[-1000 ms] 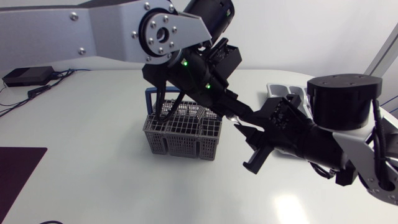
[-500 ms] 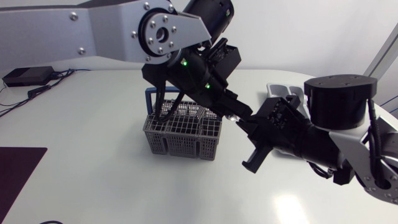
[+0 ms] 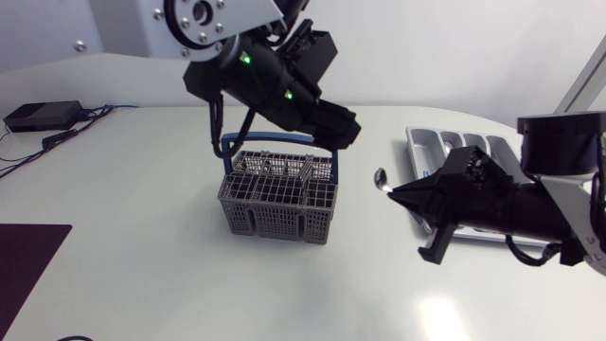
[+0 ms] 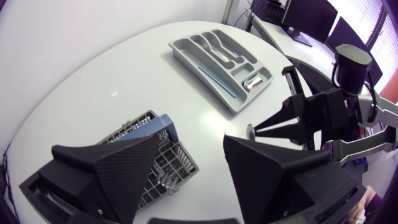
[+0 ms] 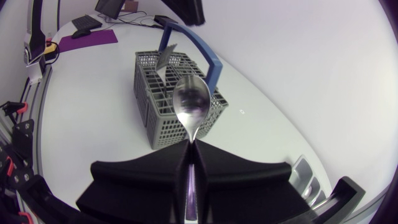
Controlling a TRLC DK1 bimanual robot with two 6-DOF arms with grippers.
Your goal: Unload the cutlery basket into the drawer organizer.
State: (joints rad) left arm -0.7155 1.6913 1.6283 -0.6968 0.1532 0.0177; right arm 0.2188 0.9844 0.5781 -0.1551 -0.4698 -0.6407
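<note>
A grey cutlery basket (image 3: 279, 201) with a blue handle (image 3: 275, 142) stands mid-table and holds several pieces. My right gripper (image 3: 396, 190) hovers to its right, shut on the handle of a metal spoon (image 3: 380, 177) whose bowl sticks out ahead of the fingers. The right wrist view shows the spoon (image 5: 190, 104) upright between the closed fingers (image 5: 155, 171), with the basket (image 5: 177, 99) beyond it. Above the basket's back right, my left gripper (image 3: 336, 128) is open (image 4: 193, 158) and holds nothing. The grey drawer organizer (image 3: 428, 142) lies at the back right, behind my right arm; it holds some cutlery (image 4: 217, 46).
A black box (image 3: 43, 116) with cables sits at the table's back left. A dark purple mat (image 3: 28, 256) lies at the left front edge. The white tabletop (image 3: 142, 208) stretches left of and in front of the basket.
The left gripper let go of the spoon and lifted away to the back left. The right gripper closed on the spoon and drew it right, toward the organizer.
</note>
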